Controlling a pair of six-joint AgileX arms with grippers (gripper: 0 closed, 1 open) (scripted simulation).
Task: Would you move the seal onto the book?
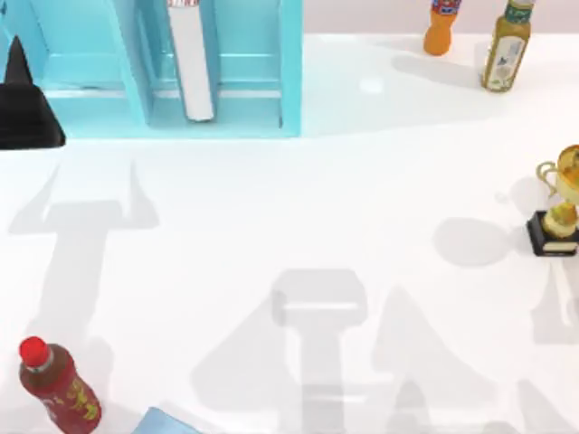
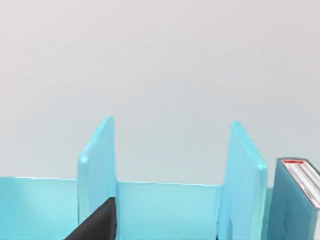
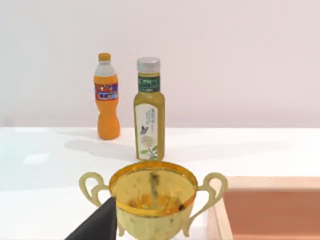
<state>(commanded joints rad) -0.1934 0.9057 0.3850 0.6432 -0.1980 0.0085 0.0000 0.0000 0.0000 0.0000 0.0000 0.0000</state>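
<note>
Claw fingers are too little in view to tell open from closed: a dark part of the left arm [image 1: 27,108] sits before the turquoise shelf [image 1: 226,99], a sliver near the trophy [image 3: 152,200]. Likely the book, a pale-blue corner [image 1: 163,423], pokes in at the desk's [image 1: 298,208] near edge beside the red-capped bottle [image 1: 56,384], handy as a landing spot; I cannot find the seal.

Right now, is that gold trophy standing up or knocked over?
Standing upright. The trophy rests on its black base at the table's right edge, and the right wrist view looks into its open cup, handles level.
</note>
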